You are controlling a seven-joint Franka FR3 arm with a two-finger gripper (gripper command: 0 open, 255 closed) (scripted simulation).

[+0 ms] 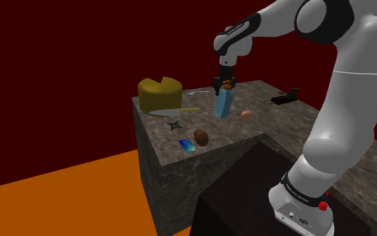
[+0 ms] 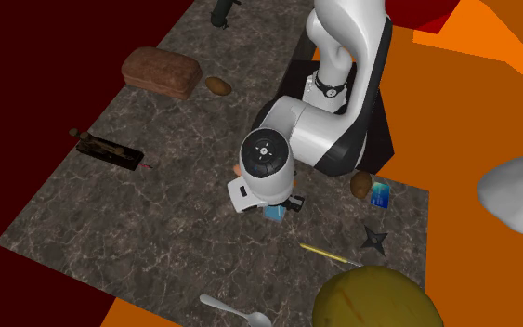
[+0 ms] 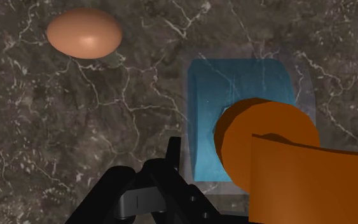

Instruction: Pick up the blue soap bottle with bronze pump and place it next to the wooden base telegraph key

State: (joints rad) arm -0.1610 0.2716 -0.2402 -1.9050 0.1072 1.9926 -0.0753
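The blue soap bottle (image 1: 223,105) stands slightly tilted near the middle of the dark marble counter (image 1: 274,124), with my black gripper (image 1: 225,85) shut on its bronze pump from above. I cannot tell whether its base touches the counter. In the wrist view the blue body (image 3: 234,102) and the orange-bronze pump (image 3: 273,149) lie in my gripper (image 3: 231,159); one finger (image 3: 173,156) shows and the pump hides the other. From overhead my hand covers most of the bottle (image 2: 275,213). The telegraph key (image 1: 285,98) (image 2: 109,149) sits far off near a counter edge.
An egg (image 1: 246,114) (image 3: 84,33) lies close beside the bottle. A yellow wedge-cut block (image 1: 160,92), knife (image 1: 173,111), spoon (image 1: 193,91), throwing star (image 1: 174,125), small blue item (image 1: 185,145) and brown oval (image 1: 201,138) fill one end. A bread loaf (image 2: 162,71) lies beyond the key.
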